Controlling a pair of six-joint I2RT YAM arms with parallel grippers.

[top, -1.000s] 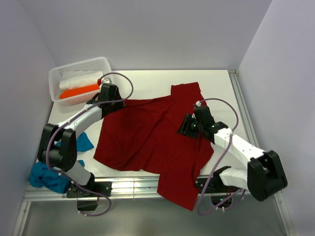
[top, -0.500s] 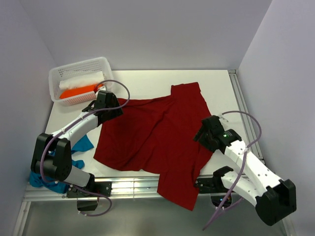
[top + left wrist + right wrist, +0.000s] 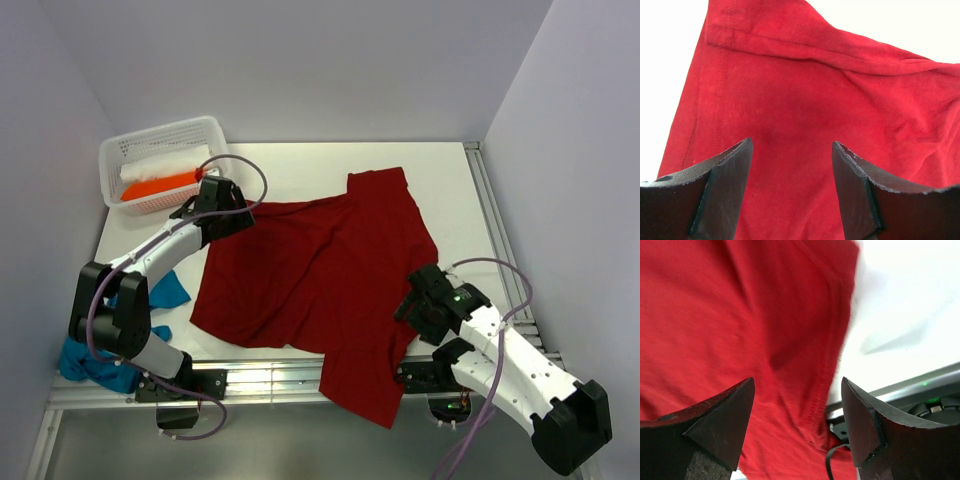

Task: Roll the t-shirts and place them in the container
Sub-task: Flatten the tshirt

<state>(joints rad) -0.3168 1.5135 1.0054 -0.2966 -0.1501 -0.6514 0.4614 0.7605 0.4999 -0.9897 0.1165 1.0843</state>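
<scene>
The dark red t-shirt (image 3: 310, 275) lies spread on the white table, its lower part hanging over the near edge. The teal blue t-shirt (image 3: 95, 360) is bunched at the near left corner. My left gripper (image 3: 243, 217) is open over the shirt's far left part, near a hem (image 3: 805, 47). My right gripper (image 3: 408, 312) is open above the shirt's right edge (image 3: 837, 365) near the table's front rail. Both grippers hold nothing.
A white perforated basket (image 3: 135, 150) with white and orange cloth stands at the far left corner. Metal rails run along the table's near edge (image 3: 270, 378) and right edge (image 3: 495, 220). Grey walls close in on three sides.
My right gripper has moved from the shirt's middle right toward the near right edge of the table. My left gripper has shifted slightly at the shirt's far left part. The shirt has not moved.
</scene>
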